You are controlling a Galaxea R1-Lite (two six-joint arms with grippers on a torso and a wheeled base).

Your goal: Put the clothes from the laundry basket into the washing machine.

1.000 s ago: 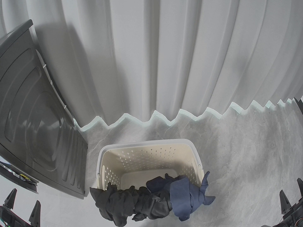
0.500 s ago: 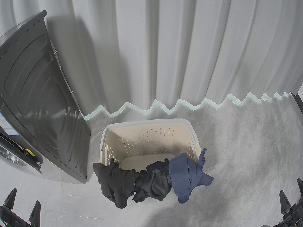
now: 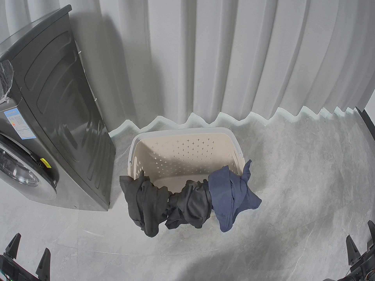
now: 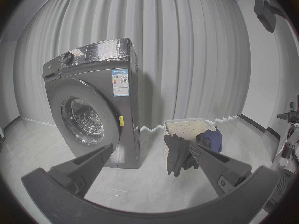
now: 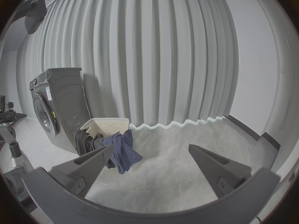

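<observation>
basket (image 3: 186,132): on floor (image 3: 308,168), just beside washing machine (image 3: 66,110) (door (image 3: 21,170) shut)
clothes (image 3: 189,203): grey and blue, draped over its near side
left claw (image 3: 31,243): spread, empty
right claw (image 3: 359,230): spread, empty

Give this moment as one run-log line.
left gripper open | right gripper open | grey and blue clothes draped over cream plastic laundry basket rim | grey washing machine door shut

Holding the left end effector (image 4: 150,145) low at the near left, spreading its jaws wide, gripping nothing, holding the right end effector (image 5: 151,146) low at the near right, jaws likewise parted and empty, pointing both forward, well apart.
</observation>
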